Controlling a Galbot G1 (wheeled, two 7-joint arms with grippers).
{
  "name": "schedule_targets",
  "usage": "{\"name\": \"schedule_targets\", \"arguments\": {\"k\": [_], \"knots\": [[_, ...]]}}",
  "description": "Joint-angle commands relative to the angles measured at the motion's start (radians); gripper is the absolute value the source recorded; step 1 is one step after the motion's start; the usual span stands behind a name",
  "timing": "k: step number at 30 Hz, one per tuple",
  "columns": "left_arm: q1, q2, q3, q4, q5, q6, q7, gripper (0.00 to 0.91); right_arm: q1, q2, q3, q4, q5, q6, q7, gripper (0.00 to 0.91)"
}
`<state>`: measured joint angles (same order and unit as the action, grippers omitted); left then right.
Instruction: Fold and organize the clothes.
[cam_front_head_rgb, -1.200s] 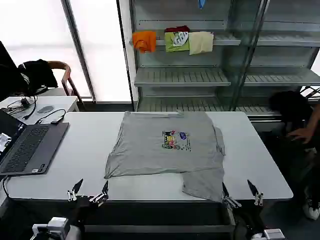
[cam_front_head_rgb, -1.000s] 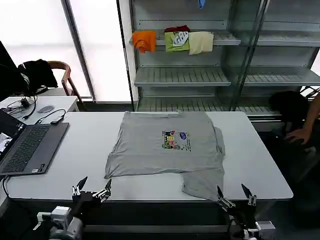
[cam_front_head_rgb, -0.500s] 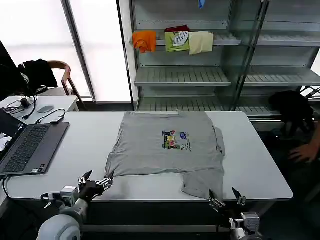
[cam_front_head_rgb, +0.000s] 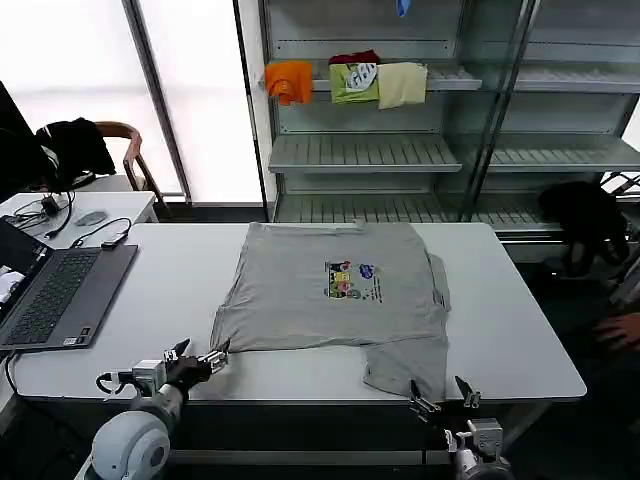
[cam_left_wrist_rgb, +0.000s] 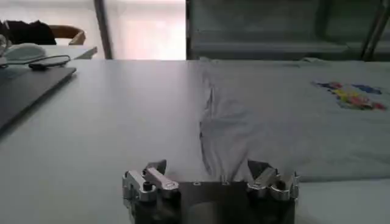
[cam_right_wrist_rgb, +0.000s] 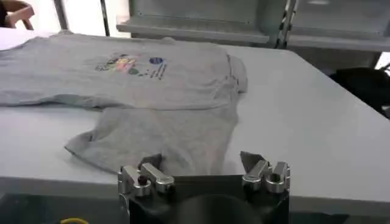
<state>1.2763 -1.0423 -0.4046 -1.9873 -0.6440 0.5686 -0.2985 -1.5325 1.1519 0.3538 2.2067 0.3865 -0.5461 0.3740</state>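
Left gripper (cam_front_head_rgb: 199, 355) sits low over the near edge of the white table (cam_front_head_rgb: 170, 300), fingers spread apart with nothing between them, tips pointing toward the near left corner of the grey shirt (cam_front_head_rgb: 335, 295). In the left wrist view the left gripper (cam_left_wrist_rgb: 210, 173) has its two fingers wide apart, and the folded left edge of the shirt (cam_left_wrist_rgb: 292, 122) lies just beyond them, not touched. Right gripper (cam_front_head_rgb: 438, 396) is at the near table edge, fingers also parted and empty, just below the lower flap of the shirt that reaches the table edge. In the right wrist view the right gripper (cam_right_wrist_rgb: 204, 172) faces that flap, and the shirt (cam_right_wrist_rgb: 158, 91) spreads away from it with its multicoloured chest print (cam_right_wrist_rgb: 131, 63) facing up. The shirt lies flat at the middle of the table, collar end toward the table's right end, one sleeve reaching toward the near table edge. A laptop (cam_front_head_rgb: 55, 290) lies open at the table's left end. Orange, green and cream folded garments (cam_front_head_rgb: 345, 82) rest on an upper shelf.
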Motion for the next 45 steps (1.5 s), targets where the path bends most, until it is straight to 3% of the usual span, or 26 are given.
{"name": "schedule_targets", "arguments": {"k": [1,2,5,6,7,9,20,29,37,45], "knots": [[-0.013,-0.006,0.022,0.025,0.003,0.005,0.007,0.343,0.008,0.004,-0.007,-0.017,0.001,-0.012,0.001,0.584],[-0.010,-0.008,0.024,0.026,0.006,0.004,0.008,0.343,0.009,0.004,-0.008,-0.022,0.002,-0.012,0.002,0.514],[-0.004,-0.012,0.028,0.024,0.009,0.001,0.010,0.212,0.009,0.004,-0.010,-0.029,0.004,-0.015,0.003,0.262],[-0.003,-0.013,0.029,0.024,0.012,0.001,0.009,0.081,0.009,0.003,-0.013,-0.031,0.004,-0.015,0.003,0.171],[-0.003,-0.013,0.029,0.024,0.012,0.000,0.008,0.020,0.010,0.003,-0.014,-0.032,0.003,-0.015,0.003,0.071],[-0.002,-0.012,0.028,0.021,0.016,-0.002,0.009,0.020,0.011,0.004,-0.017,-0.030,0.004,-0.015,0.004,0.000],[0.014,-0.001,0.007,-0.046,0.009,-0.033,-0.012,0.000,0.023,0.002,0.004,-0.002,0.015,-0.012,-0.009,0.000],[-0.068,0.015,-0.001,-0.080,-0.067,-0.054,-0.055,0.000,0.094,-0.021,0.104,0.050,0.086,-0.023,-0.040,0.000],[-0.245,-0.012,0.068,0.019,-0.099,-0.038,-0.084,0.000,0.303,-0.065,0.124,-0.050,0.091,-0.032,-0.132,0.000],[-0.443,-0.113,0.155,0.185,-0.074,-0.060,-0.141,0.000,0.534,-0.064,0.059,-0.228,0.082,-0.032,-0.167,0.000]]}}
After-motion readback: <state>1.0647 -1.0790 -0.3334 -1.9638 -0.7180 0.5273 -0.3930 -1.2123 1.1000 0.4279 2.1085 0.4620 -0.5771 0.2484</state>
